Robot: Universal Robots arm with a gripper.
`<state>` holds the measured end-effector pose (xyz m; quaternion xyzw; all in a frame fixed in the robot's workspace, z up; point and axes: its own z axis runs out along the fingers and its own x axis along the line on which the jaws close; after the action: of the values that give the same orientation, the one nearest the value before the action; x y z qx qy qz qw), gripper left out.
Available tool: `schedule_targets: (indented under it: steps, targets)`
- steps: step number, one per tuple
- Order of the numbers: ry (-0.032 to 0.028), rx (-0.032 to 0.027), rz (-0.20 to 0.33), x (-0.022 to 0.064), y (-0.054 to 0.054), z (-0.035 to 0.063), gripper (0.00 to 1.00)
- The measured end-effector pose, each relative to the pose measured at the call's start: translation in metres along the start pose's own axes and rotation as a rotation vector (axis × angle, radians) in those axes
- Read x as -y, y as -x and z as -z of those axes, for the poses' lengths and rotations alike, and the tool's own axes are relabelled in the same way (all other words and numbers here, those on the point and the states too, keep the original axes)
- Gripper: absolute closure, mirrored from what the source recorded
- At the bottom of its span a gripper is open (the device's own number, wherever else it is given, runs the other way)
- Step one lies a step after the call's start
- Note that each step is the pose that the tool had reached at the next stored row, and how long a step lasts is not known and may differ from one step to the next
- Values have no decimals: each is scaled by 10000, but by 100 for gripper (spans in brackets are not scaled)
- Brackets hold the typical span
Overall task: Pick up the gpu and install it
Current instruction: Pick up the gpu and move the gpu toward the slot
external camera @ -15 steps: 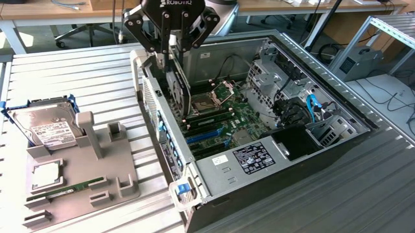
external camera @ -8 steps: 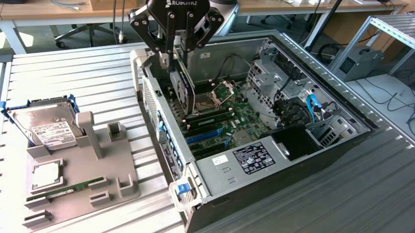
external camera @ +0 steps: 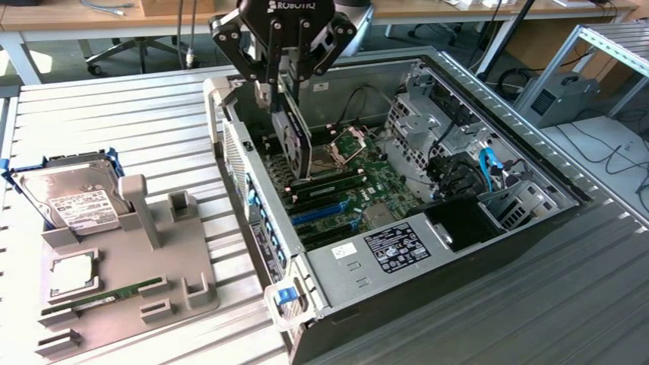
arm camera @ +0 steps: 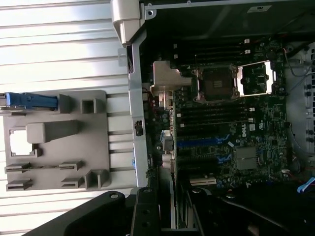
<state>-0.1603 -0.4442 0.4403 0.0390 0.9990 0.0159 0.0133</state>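
In the exterior view you have, at the exterior view's left, a ribbed metal worktop carrying a grey parts fixture; a silver hard drive with a white label leans in the fixture's far corner; a slim green memory stick lies in a slot along its near edge; to the right of the fixture an open computer case lies on its side with its motherboard facing up; over the case's left part the black arm reaches down, and its jaws are clamped on the gpu; the gpu hangs on edge, a thin black card just inside the case's left wall, above the board and beside the open processor socket; whether its lower end touches the board cannot be told; blue expansion slots lie nearer the camera; the wrist view looks straight down on the fixture and the motherboard.
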Motion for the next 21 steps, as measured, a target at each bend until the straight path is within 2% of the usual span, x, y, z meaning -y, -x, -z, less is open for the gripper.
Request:
schedule_targets:
  steps: [21]
  targets:
    - [-26,2,1,-18,203,-31,73]
